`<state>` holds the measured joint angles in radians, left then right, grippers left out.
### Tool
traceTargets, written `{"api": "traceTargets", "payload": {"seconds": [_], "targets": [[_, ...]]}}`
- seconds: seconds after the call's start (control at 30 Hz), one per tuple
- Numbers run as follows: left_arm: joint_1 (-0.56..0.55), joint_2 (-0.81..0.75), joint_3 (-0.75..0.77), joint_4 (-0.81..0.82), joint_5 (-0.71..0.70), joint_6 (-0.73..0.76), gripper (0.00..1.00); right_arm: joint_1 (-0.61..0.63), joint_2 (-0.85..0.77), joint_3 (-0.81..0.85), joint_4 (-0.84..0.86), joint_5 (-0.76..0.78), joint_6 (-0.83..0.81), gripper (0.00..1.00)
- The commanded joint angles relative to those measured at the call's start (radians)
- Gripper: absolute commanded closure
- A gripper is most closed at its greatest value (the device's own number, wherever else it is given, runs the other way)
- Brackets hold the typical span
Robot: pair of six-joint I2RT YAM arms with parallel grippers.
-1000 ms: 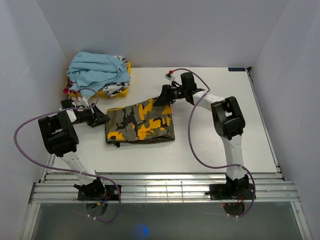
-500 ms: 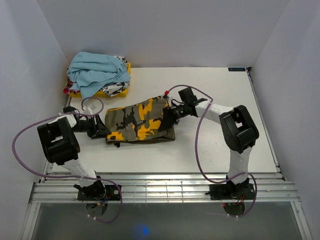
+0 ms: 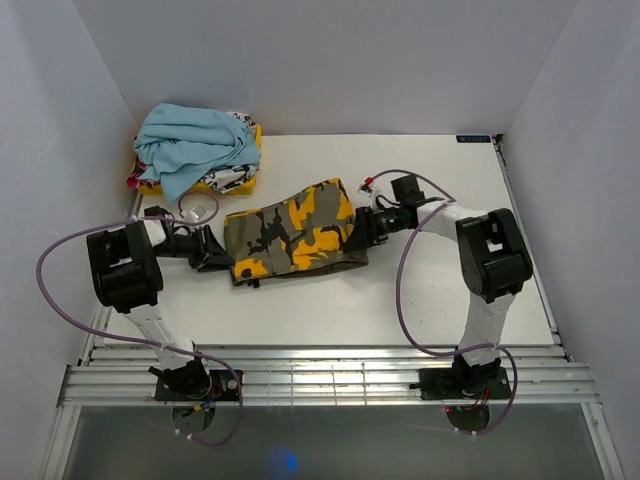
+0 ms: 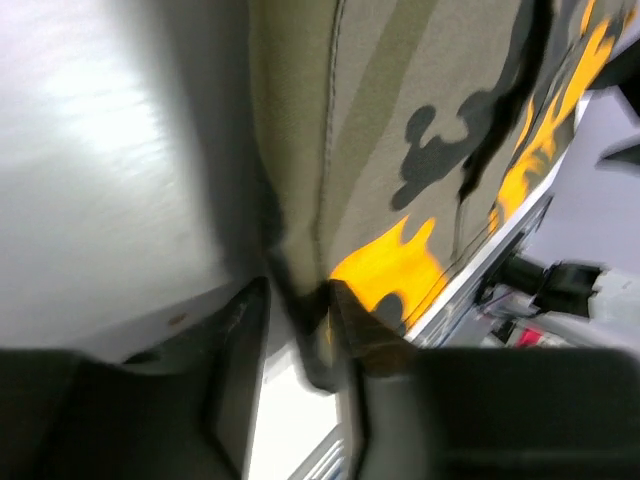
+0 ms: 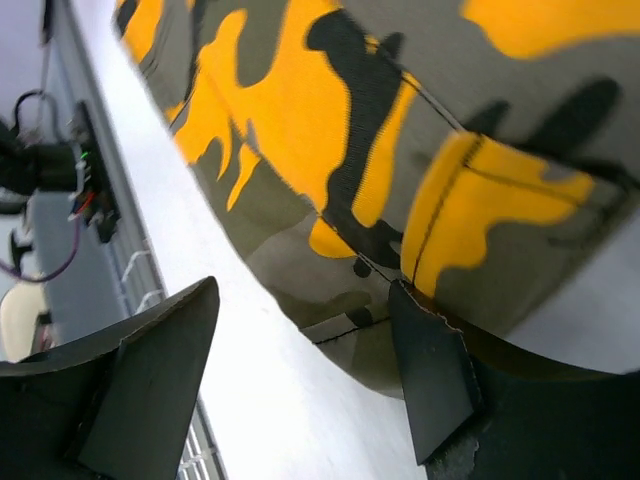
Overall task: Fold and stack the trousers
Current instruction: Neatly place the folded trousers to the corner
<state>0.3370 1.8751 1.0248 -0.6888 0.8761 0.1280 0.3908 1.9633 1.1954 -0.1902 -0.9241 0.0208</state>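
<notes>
While left fingers (image 4: 236, 352) pinch edge, trousers (image 3: 295, 228) shifted right

A crumpled light blue garment (image 3: 190, 142) lies atop a black and white printed garment (image 3: 233, 178) in a yellow bin at the white table's (image 3: 430, 300) far left corner.

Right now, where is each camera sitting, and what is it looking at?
Top: above and behind, looking down at the table; left arm and right arm show.
Left wrist: on the left arm, looking past the left pincer at the trousers.
Right wrist: on the right arm, looking past the right pincer at the trousers.
Shared: all three see the trousers.
</notes>
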Motion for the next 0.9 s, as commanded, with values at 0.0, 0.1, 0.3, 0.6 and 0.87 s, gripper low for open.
{"api": "traceTargets", "payload": {"seconds": [0.0,0.1,0.3,0.6,0.87], "targets": [[-0.055,-0.051,0.018,0.119,0.047,-0.08,0.49,-0.147,-0.053,-0.08,-0.112,0.312,-0.065,0.24],[-0.069,-0.114,0.006,0.182,0.052,-0.117,0.29,-0.196,-0.137,-0.112,-0.156,0.358,-0.1,0.24],[-0.067,-0.319,0.017,0.207,-0.092,-0.143,0.16,-0.106,-0.363,0.008,-0.21,0.48,-0.127,0.08],[-0.069,-0.521,0.035,0.201,-0.28,-0.229,0.02,0.252,-0.194,0.184,-0.285,0.87,-0.116,0.02],[-0.069,-0.585,0.026,0.173,-0.396,-0.266,0.02,0.319,0.086,0.315,-0.347,0.953,0.079,0.1]]}}
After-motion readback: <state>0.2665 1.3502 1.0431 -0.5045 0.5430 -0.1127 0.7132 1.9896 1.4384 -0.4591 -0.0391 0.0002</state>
